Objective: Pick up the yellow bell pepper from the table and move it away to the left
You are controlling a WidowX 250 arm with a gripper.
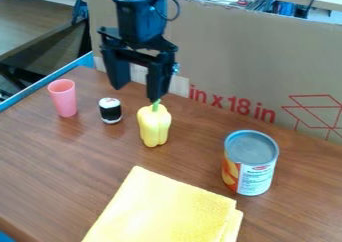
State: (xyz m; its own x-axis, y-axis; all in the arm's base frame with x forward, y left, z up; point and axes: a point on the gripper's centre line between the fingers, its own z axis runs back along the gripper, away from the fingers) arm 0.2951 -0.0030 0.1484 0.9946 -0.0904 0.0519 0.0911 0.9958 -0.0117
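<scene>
Gripper (138, 92) open near a yellow pepper (154, 128)

Your arm (137, 16) comes in from the top edge of the camera view, and its gripper points down with its two fingers spread well apart. You have the pepper upright on the wooden table (40, 176), its green stem (156, 105) pointing up just by the tip of the right-hand finger as you look at it; whether they touch, you cannot tell.

To the left of the pepper you see a small white container with a black band (110, 111), then a pink cup (64, 99) standing farther left. To the right, well apart from the pepper, a tin can (250, 171) stands upright with its grey end up. Nearer to you lies a folded yellow cloth (167, 208). Behind the table you have a cardboard panel (234, 61) with red print.
</scene>
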